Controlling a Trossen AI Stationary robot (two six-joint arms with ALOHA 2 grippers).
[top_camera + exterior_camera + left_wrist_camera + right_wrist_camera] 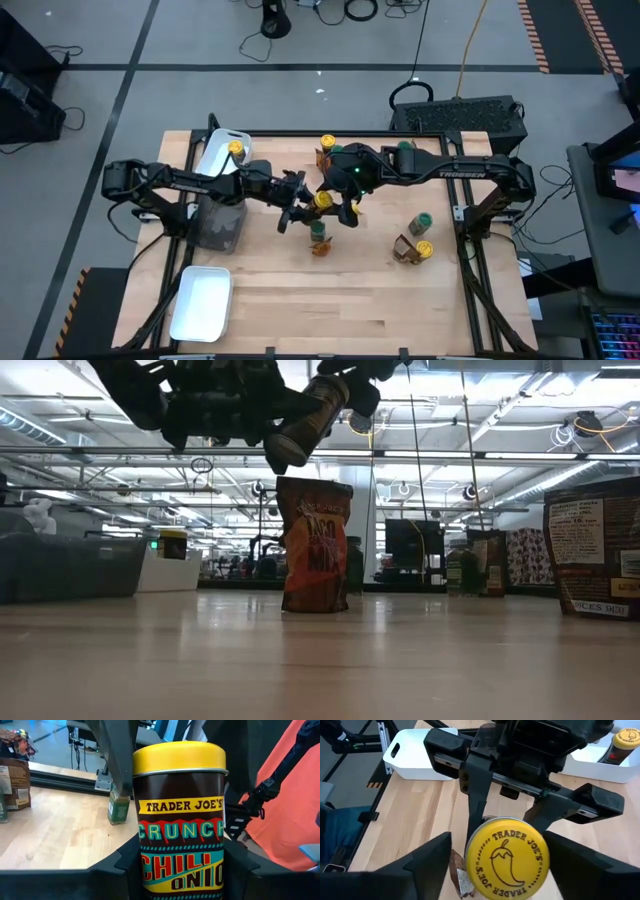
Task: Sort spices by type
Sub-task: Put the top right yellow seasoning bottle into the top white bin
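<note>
Centrally, above the table (300,310) and clear of the wood: yellow-lid jar (180,820), tilted in the low view, label reading crunchy chili onion. Left gripper (180,870) pinching the jar body, fingers (112,875) pressed flush against both sides. Right gripper (506,870) spread around the lid end, fingers (422,862) standing off the lid rim with a gap visible on at least one side. Directly below on the table: green-lid jar (318,230) and orange packet (321,248), upright, touching or nearly so. Toward the right side: second green-lid jar (420,222), brown packet (404,248), another yellow-lid jar (426,248). Toward the left side: far white tray (215,160) holding one yellow-lid jar (235,147), dark tray (220,225) under the left arm, near white tray (200,300).
</note>
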